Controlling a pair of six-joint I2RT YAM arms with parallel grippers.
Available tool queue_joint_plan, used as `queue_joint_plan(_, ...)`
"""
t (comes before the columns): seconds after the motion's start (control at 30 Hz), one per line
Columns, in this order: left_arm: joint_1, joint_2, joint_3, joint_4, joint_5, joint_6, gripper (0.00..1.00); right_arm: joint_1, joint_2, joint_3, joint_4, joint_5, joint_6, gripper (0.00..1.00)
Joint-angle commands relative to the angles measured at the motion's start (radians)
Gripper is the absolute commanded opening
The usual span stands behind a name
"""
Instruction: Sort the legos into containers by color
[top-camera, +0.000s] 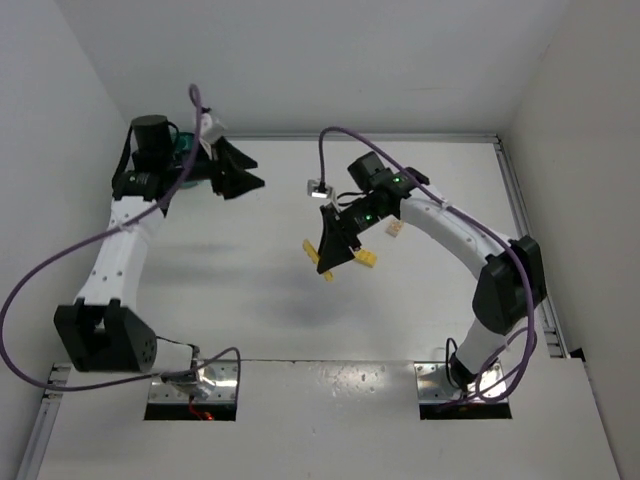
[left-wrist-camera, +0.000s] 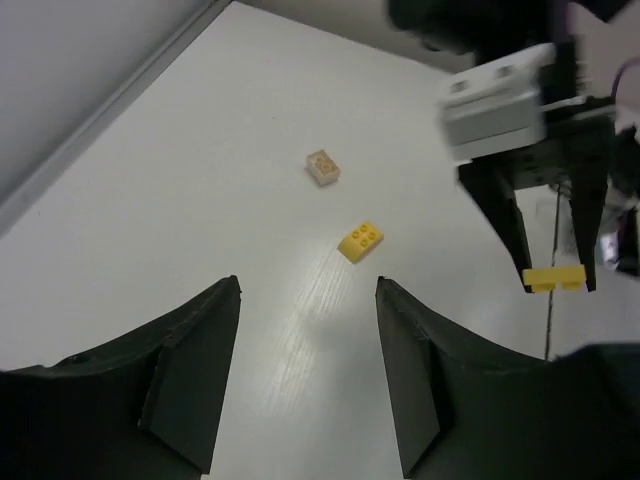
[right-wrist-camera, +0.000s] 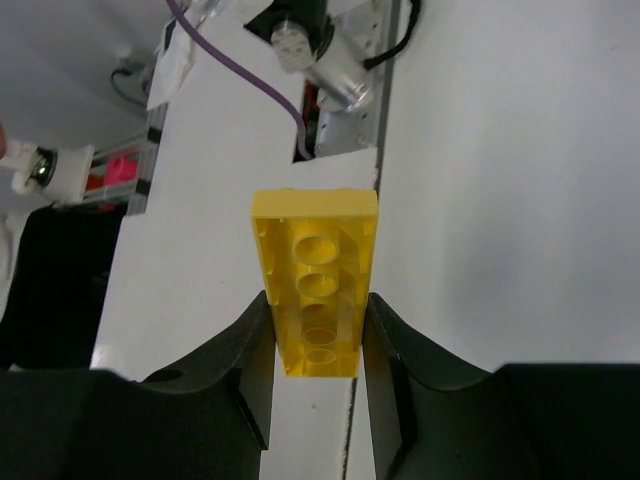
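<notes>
Carrying: long yellow studded brick (right-wrist-camera: 318, 290) is clamped in right gripper's (right-wrist-camera: 318, 325) jaws; left gripper's (left-wrist-camera: 308, 290) jaws are parted, empty. Delivery into round teal plastic bowl (top-camera: 182, 147) is required.

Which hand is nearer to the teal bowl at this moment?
Left. The left hand is open just right of the teal bowl. The right hand, gripping a yellow brick, is far off to the bowl's right.
</notes>
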Motion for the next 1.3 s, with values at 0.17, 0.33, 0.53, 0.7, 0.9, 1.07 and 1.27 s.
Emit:
queue_joint_plan(0.17,-0.277,-0.246,-0.061,-0.493,-0.253,0.733,0.62,0.044,0.075,0.014,-0.050,-0.078,0.001,0.00)
queue_joint_plan(0.33,-0.399,-0.319,-0.136,-0.599,-0.498,0.791,0.57,0.044,0.076,0.004,0.003,-0.033,0.059,0.00)
queue_joint_plan(0.53,-0.420,-0.379,-0.225,-0.480,-0.488,0.303,0.44,0.053,-0.057,-0.166,0.371,0.406,0.309,0.00)
queue_joint_plan(0.7,-0.430,-0.411,-0.271,-0.282,-0.428,-0.104,0.52,0.071,-0.126,-0.237,0.496,0.635,0.325,0.00)
queue_joint_plan(0.9,-0.489,-0.430,-0.356,-0.052,-0.638,-0.604,0.51,0.091,-0.126,-0.214,0.522,0.876,0.337,0.00)
queue_joint_plan(1.07,-0.502,-0.344,-0.316,-0.004,-0.710,-0.720,0.51,0.091,-0.138,-0.203,0.531,0.831,0.357,0.00)
queue_joint_plan(1.27,-0.511,-0.273,-0.282,0.031,-0.803,-0.720,0.49,0.100,-0.157,-0.194,0.531,0.732,0.366,0.00)
